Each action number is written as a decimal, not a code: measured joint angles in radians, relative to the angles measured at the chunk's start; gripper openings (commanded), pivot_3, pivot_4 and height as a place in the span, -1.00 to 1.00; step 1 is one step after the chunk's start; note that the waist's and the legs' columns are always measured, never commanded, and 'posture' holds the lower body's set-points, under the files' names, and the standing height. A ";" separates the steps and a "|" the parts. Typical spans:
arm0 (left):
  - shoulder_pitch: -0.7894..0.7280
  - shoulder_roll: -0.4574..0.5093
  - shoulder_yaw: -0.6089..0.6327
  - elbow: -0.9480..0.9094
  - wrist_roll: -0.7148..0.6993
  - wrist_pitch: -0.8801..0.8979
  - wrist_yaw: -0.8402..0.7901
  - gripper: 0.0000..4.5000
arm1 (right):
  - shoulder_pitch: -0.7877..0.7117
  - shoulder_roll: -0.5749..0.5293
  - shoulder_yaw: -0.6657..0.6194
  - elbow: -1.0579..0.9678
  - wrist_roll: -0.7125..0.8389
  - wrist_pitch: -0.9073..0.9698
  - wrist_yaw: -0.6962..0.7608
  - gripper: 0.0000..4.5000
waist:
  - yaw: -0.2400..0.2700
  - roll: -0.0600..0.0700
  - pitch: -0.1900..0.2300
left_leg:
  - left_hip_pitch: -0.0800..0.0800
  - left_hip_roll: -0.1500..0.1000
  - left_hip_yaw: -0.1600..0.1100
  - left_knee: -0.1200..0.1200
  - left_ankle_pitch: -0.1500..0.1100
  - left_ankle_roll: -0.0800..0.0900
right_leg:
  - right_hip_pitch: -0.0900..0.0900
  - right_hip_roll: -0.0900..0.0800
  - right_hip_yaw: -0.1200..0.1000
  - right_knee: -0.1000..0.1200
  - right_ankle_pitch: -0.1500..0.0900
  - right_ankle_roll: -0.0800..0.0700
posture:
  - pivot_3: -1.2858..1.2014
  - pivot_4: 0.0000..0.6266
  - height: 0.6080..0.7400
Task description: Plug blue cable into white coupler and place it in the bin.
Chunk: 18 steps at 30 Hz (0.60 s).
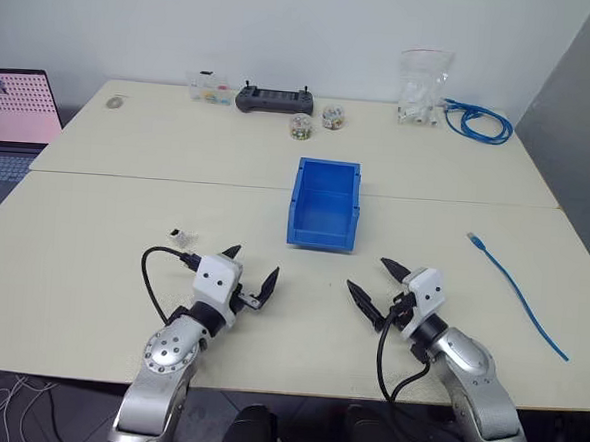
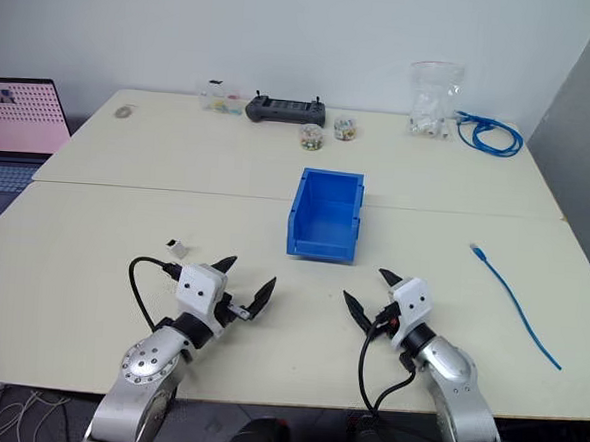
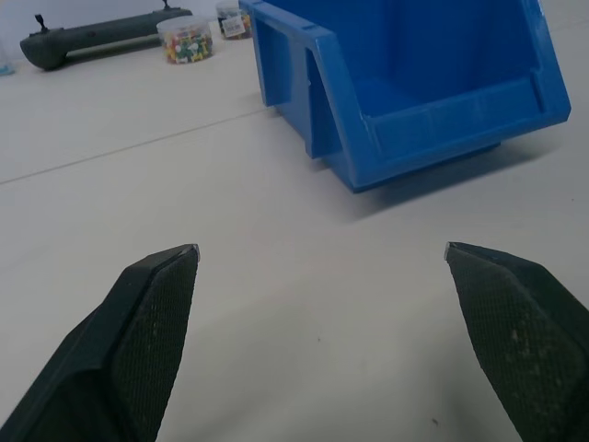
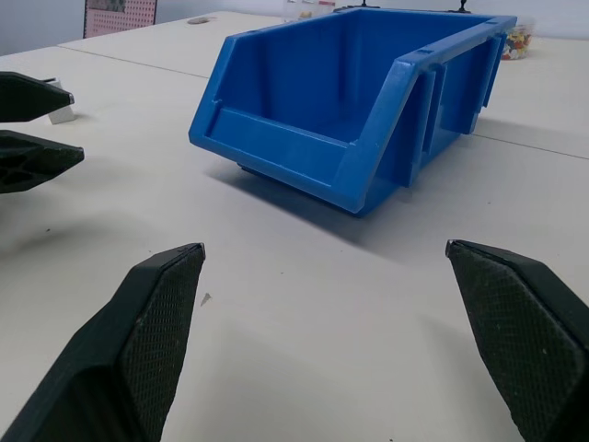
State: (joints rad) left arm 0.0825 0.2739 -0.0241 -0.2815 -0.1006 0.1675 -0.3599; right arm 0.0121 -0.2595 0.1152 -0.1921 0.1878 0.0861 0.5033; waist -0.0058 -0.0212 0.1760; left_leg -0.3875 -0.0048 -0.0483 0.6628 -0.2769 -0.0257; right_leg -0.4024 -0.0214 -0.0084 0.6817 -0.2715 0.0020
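blue bin (image 1: 325, 205) beyond left gripper (image 1: 251, 276) and right gripper (image 1: 373, 288), both wide, empty

A bright blue bin (image 1: 325, 205) and blue cable (image 1: 517, 293) lie on the cream tabletop (image 1: 92, 269), beside a white coupler (image 1: 179, 236), black cross-hatched fingers (image 3: 138, 341) and jars of multicoloured beads (image 1: 300, 127).
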 measured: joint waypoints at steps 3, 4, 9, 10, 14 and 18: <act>0.004 0.000 0.000 0.010 -0.002 -0.001 -0.001 1.00 | 0.000 0.003 0.000 0.008 -0.001 -0.008 -0.001 0.98 | 0.000 0.000 0.000 | 0.000 0.000 0.000 0.000 0.000 0.000 | 0.000 0.000 0.000 0.000 0.000 0.000 | 0.03 -0.52 1.00; 0.004 0.000 0.000 0.011 -0.001 -0.002 -0.001 1.00 | 0.000 0.006 0.001 0.008 -0.001 -0.010 -0.002 0.98 | 0.000 0.000 0.000 | 0.000 0.000 0.000 0.000 0.000 0.000 | 0.000 0.000 0.000 0.000 0.000 0.000 | 0.03 -0.52 1.00; 0.003 -0.003 0.001 0.010 0.000 0.019 0.016 1.00 | -0.001 0.011 0.012 0.014 -0.008 -0.013 0.002 0.98 | 0.000 0.000 0.000 | 0.000 0.000 0.000 0.000 0.000 0.000 | 0.000 0.000 0.000 0.000 0.000 0.000 | 0.03 -0.52 1.00; 0.005 -0.003 0.001 0.010 0.000 0.024 0.020 1.00 | -0.001 0.013 0.017 0.014 -0.008 -0.013 0.002 0.98 | 0.000 0.000 0.000 | 0.000 0.000 0.000 0.000 0.000 0.000 | 0.000 0.000 0.000 0.000 0.000 0.000 | 0.03 -0.52 1.00; 0.027 -0.010 -0.002 0.001 0.001 0.027 0.025 1.00 | -0.005 0.019 0.025 0.016 -0.008 -0.013 0.006 0.98 | 0.001 0.000 0.000 | 0.000 0.000 0.000 0.000 0.000 0.000 | 0.000 0.000 0.000 0.000 0.000 0.000 | 0.03 -0.52 1.00; 0.050 -0.019 -0.012 -0.010 -0.008 0.019 0.016 1.00 | -0.011 0.017 0.025 0.021 -0.008 -0.014 0.012 0.98 | 0.001 0.000 0.000 | 0.000 0.000 0.000 0.000 0.000 0.000 | 0.000 0.000 0.000 0.000 0.000 0.000 | 0.03 -0.52 1.00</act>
State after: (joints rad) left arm 0.1320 0.2554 -0.0357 -0.2918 -0.1088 0.1866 -0.3434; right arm 0.0007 -0.2422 0.1400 -0.1706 0.1796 0.0726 0.5155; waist -0.0052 -0.0212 0.1760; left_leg -0.3872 -0.0048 -0.0483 0.6630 -0.2769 -0.0256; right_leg -0.4022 -0.0216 -0.0082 0.6818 -0.2715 0.0020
